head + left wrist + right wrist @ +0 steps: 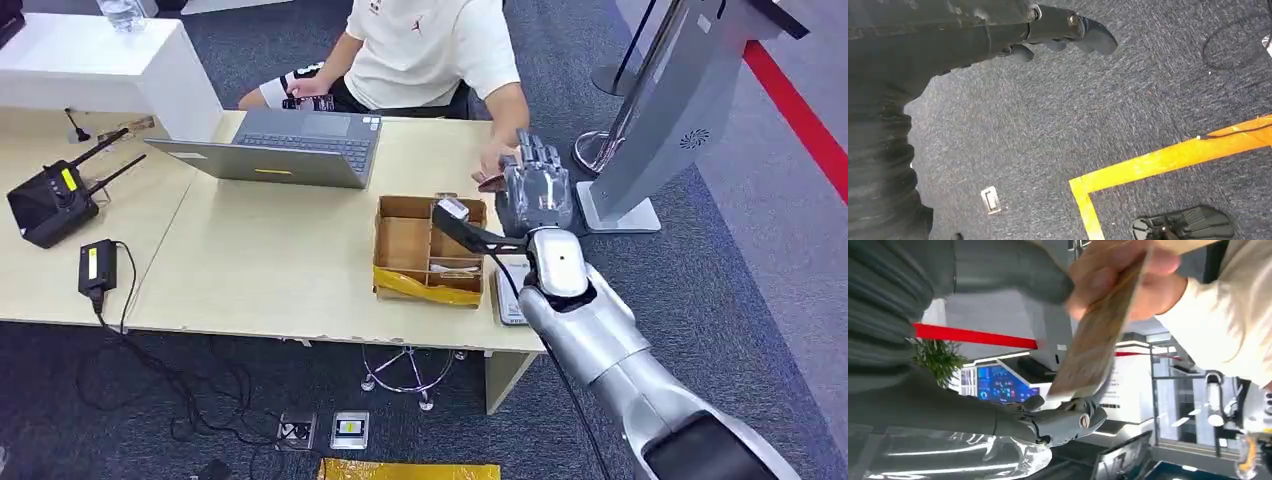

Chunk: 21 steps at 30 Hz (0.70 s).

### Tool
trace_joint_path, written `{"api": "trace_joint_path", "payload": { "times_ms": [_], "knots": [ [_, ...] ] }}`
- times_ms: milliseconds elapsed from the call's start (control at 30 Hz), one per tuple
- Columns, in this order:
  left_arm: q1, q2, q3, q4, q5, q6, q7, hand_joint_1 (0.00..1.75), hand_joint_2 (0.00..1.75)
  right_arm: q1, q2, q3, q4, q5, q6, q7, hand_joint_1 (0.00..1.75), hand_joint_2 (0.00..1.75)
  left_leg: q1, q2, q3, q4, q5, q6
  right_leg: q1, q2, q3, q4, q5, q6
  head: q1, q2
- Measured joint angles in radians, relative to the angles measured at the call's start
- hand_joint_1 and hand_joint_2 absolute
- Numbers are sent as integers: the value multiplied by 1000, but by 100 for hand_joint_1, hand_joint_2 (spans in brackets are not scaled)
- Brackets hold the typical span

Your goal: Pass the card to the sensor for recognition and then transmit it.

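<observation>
The right robot hand [536, 190] is reaching up past the far right corner of the brown cardboard divider box [430, 250] on the pale wooden desk [270, 250]. Its fingers are open near a thin brownish card [1098, 335]. A seated person's hand [1128, 280] is pinching the same card. The left robot hand [1058, 30] is hanging over blue carpet [1098, 115], fingers apart, holding nothing.
</observation>
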<state>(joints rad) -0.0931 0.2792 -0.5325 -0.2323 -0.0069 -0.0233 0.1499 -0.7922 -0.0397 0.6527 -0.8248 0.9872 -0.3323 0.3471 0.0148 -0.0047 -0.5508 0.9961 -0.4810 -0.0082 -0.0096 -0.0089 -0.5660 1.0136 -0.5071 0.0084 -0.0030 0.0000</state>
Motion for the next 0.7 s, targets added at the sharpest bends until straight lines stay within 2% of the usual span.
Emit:
{"api": "trace_joint_path", "payload": {
  "times_ms": [167,333,433,567,700],
  "knots": [
    [1,0,-1,0,8,2,0,0,175,75,-16,-30,-122,-29,-31,-32,0,175,0,1,0,0,0,0,0,1,0,0,0,0,0,0],
    [5,0,-1,0,39,3,4,0,175,200,-34,-76,-364,-134,-141,-36,0,175,0,1,0,0,0,0,0,0,0,0,0,0,0,0],
    [7,0,-1,1,61,10,7,0,175,298,-49,-103,-531,-234,-197,-64,0,175,0,1,1,0,-1,-1,0,1,0,0,0,0,0,0],
    [9,0,1,2,84,20,11,0,175,432,-72,-124,-733,-335,-185,-109,0,175,0,2,1,0,-2,-2,0,2,0,0,0,0,0,0],
    [9,0,2,2,98,25,18,0,175,539,-92,-134,-868,-352,-113,-135,0,175,0,3,2,0,-2,-2,0,3,0,-1,0,0,0,0]
  ]
}}
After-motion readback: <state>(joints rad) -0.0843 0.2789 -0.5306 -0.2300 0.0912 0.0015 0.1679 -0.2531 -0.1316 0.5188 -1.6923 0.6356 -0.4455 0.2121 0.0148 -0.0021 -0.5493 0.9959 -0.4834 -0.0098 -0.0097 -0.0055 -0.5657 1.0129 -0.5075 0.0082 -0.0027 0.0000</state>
